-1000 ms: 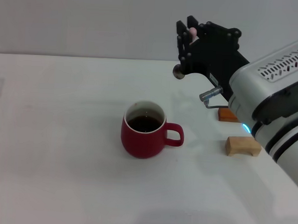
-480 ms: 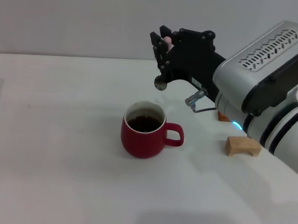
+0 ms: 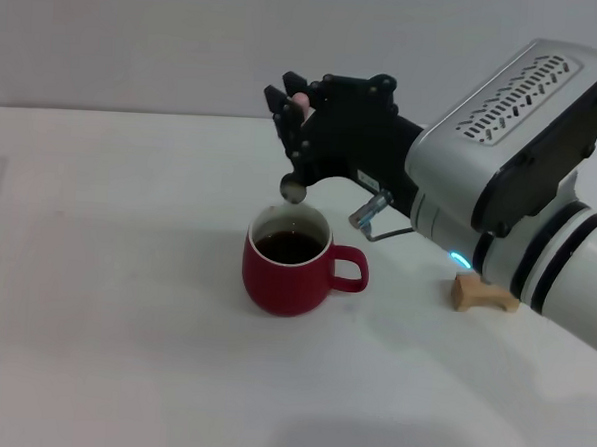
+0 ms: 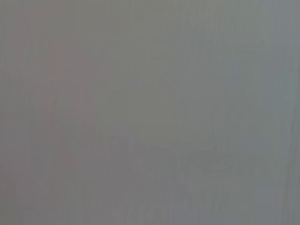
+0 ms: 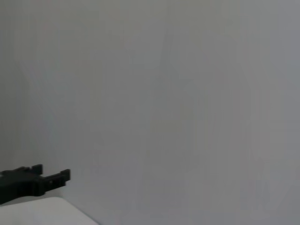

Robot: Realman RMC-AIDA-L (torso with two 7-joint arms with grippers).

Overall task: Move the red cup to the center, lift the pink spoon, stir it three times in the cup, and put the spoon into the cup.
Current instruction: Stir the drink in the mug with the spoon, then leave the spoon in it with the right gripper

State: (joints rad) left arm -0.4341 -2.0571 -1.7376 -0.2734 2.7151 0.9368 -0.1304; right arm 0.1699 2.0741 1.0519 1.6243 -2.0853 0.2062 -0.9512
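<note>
Head view shows the right gripper [image 3: 296, 123] hanging above the far rim of the red cup [image 3: 289, 260], its black fingers [image 3: 283, 108] closed on the pink spoon [image 3: 295, 148]; the pale pink handle tip peeks out between the fingertips, while the grey neck runs down to the metal bowl, which hangs just above the cup's mouth without touching the dark liquid; the cup stands near the middle of the table [image 3: 104, 303], handle toward the right edge; a light wooden block [image 3: 483, 293] lies nearer that edge, partly behind the arm; the left gripper is out of sight.
</note>
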